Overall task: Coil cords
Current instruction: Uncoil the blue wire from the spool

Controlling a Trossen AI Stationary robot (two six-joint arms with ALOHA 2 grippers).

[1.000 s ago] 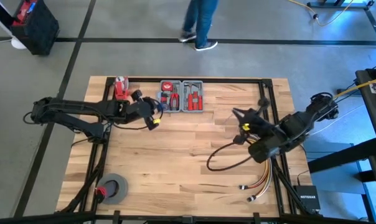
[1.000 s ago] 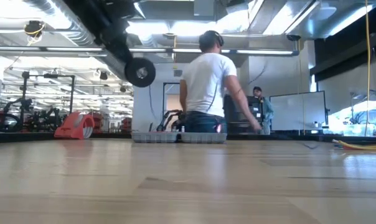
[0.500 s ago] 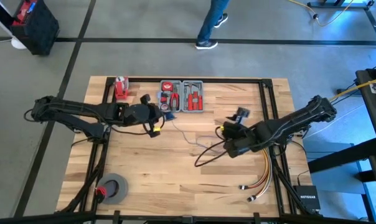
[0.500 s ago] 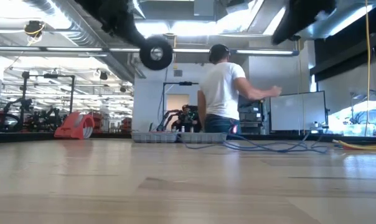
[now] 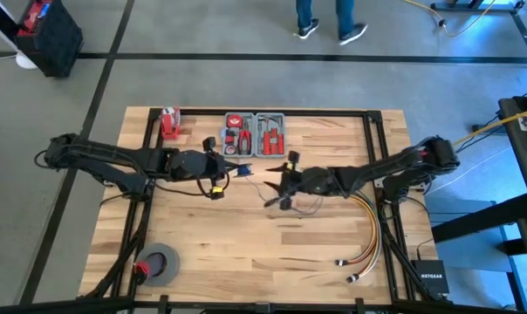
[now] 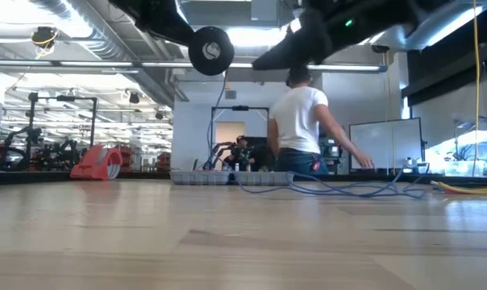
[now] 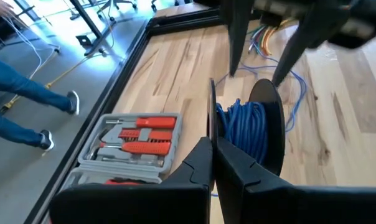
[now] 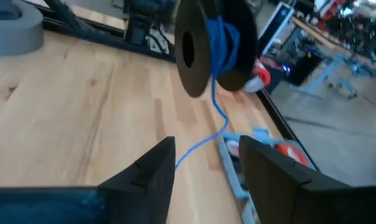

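Observation:
A black spool wound with thin blue cord hangs above the table's middle, and my left gripper is shut on it. From the spool the cord hangs down and lies in slack loops on the wood. Just right of the spool, my right gripper stands open, clear of the table and level with the spool. Its fingers point at the spool and touch nothing. My left gripper pinches the rim of the spool's near flange between its two fingers, which come nearly level from the table's left. The spool is lifted clear of the table with its flanges upright. The loose cord trails down from it.
A grey tray of red tools stands at the far edge beside a red item. A grey tape roll lies near left. A bundle of yellow, orange and red cables lies near right. A person walks beyond the far edge.
My right gripper has swept from the table's right side toward the spool, sinking and swinging round to point left at it. The loose blue cord has dropped onto the table and lies slack. My left gripper has shifted the spool a little toward the right.

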